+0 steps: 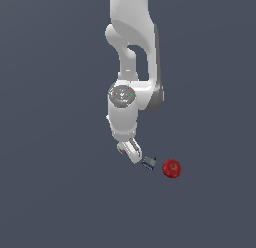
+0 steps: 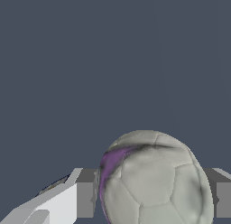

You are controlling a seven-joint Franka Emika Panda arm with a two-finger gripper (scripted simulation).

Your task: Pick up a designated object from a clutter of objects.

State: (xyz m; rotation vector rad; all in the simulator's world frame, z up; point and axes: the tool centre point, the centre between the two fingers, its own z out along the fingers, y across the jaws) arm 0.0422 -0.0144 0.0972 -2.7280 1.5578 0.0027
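The whitish ball (image 2: 153, 182) with a purplish patch fills the space between my two fingers in the wrist view. Both pads (image 2: 86, 198) lie against its sides. In the exterior view my gripper (image 1: 128, 151) hangs low from the white arm, and only a sliver of the ball (image 1: 121, 148) shows beside the fingers. The gripper is shut on the ball. I cannot tell whether the ball is off the ground. The blue-and-white box (image 1: 148, 163) lies just to the exterior view's right of the gripper. The red apple-like object (image 1: 171, 168) lies further right.
A dark edge (image 2: 53, 186) shows behind one finger in the wrist view; I cannot tell what it is. The dark brown block does not show clearly in either view. The ground is plain dark grey-blue (image 1: 60, 192).
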